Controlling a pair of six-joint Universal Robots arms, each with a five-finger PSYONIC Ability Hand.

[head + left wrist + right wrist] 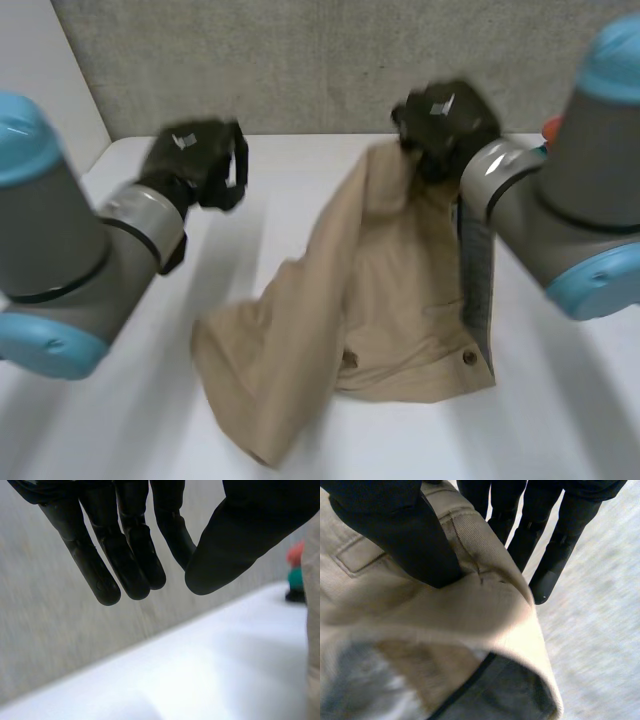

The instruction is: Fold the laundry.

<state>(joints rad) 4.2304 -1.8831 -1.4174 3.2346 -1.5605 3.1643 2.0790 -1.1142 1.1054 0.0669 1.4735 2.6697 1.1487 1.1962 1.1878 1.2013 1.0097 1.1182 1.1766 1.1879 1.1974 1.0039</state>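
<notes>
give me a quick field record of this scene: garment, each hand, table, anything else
garment: tan garment with grey lining, one edge held up, the rest rumpled on the table
right hand: thumb and fingers pinch the garment's raised edge
left hand: nearly closed, holding nothing, apart from the garment
table: white
other: small red and teal object at the table's far side

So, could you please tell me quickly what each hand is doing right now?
Left hand: nearly closed, holding nothing.
Right hand: closed on the tan garment, thumb pinching it against the fingers.
</notes>
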